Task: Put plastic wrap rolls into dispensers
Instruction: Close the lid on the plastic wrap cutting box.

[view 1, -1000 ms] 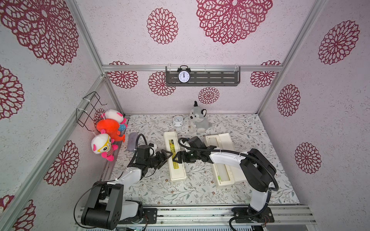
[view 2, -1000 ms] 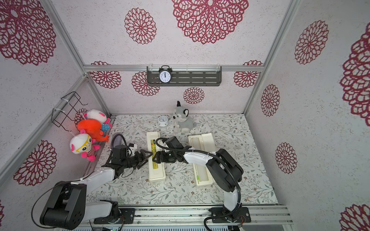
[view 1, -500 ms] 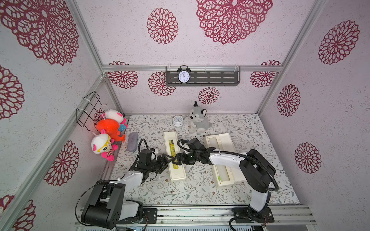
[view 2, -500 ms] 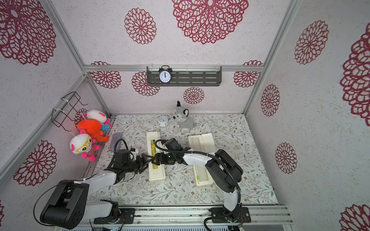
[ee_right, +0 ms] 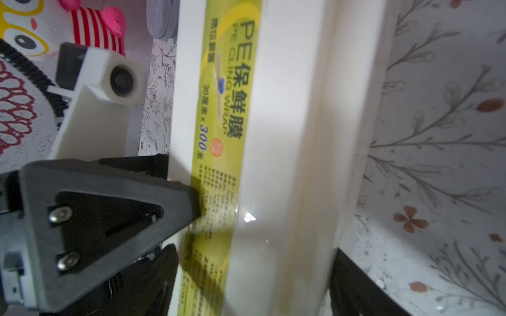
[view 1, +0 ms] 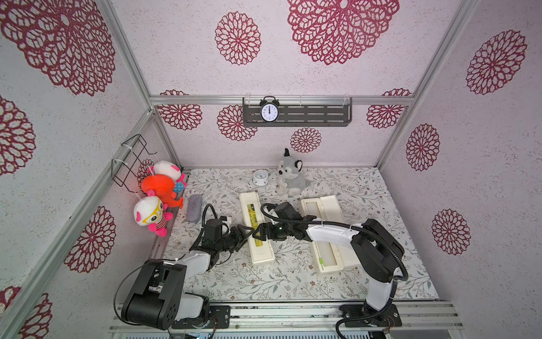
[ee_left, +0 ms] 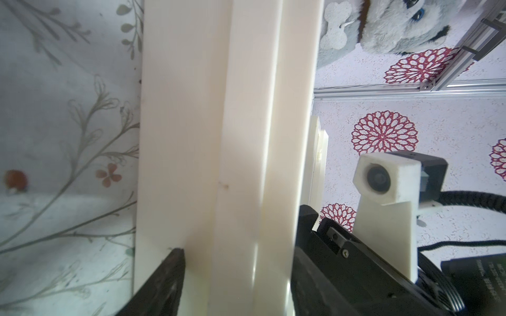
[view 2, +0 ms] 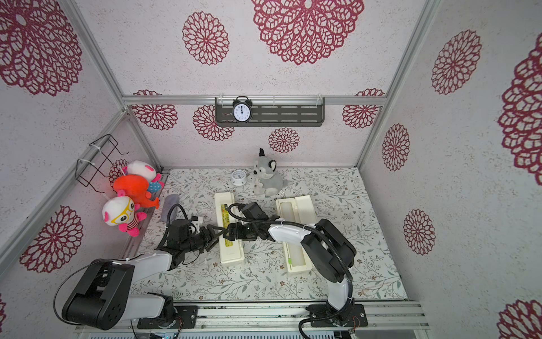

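**One dispenser shut, one open, both hands at the shut one**

We think a roll (view 1: 313,210) is light, smooth and round. It can slip or roll away, so the best place to hold it is around its middle. We see only one, a pale shiny shape lying in the tray of the open dispenser (view 1: 332,205). No roll lies loose on the surface (view 1: 293,281). The second one is likely inside the closed dispenser (view 1: 262,254), but we cannot see in.

The dispensers look stiff, light and slick, so a push from one side may make them slide. We think it is best to hold one at the middle, from both long sides.

The left hand (view 1: 247,232) is at the middle of the closed dispenser. One finger (ee_right: 189,202) lies on the lid by the yellow-green label (ee_right: 219,115), and one finger (ee_left: 175,260) sits low on the side. We cannot tell if it is squeezing. The right hand (view 1: 258,234) faces it from the other long side. It is spread wide and has the closed dispenser between its fingers.

We count two dispensers, one roll in sight and two hands.
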Controlling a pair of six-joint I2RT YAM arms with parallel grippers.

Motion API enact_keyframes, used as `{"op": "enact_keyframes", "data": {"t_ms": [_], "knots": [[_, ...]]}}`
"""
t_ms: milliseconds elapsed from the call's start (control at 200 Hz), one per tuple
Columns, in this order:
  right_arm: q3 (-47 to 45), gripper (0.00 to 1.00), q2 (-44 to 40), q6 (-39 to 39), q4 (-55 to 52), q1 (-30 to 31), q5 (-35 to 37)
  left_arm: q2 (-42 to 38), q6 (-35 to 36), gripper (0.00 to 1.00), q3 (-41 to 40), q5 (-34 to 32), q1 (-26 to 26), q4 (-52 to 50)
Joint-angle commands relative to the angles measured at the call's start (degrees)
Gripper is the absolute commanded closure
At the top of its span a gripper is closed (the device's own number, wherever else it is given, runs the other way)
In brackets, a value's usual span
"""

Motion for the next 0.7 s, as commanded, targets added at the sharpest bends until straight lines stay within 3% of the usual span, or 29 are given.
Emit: {"op": "enact_keyframes", "data": {"t_ms": [0, 165, 290, 470, 696], "knots": [[2.1, 0.16, 0.5, 0.7, 3.4, 2.2, -5.2, 0.4, -2.9, 0.33, -0.4, 3.1, -3.8, -0.2], [2.9, 0.16, 0.5, 0.5, 3.2, 2.1, -5.2, -2.7, -1.2, 0.22, 0.2, 8.1, -5.3, -7.1], [2.9, 0.16, 0.8, 0.8, 3.9, 2.0, -5.3, -7.6, -1.1, 0.19, -0.2, 8.5, -5.2, -11.9], [3.1, 0.16, 1.3, 0.9, 4.1, 1.9, -5.7, -11.5, -2.5, 0.18, -1.3, 9.1, -7.2, -12.3], [2.9, 0.16, 1.2, 1.4, 4.8, 1.7, -5.9, -10.0, -1.9, 0.20, -3.6, 8.7, -8.4, -13.4]]}}
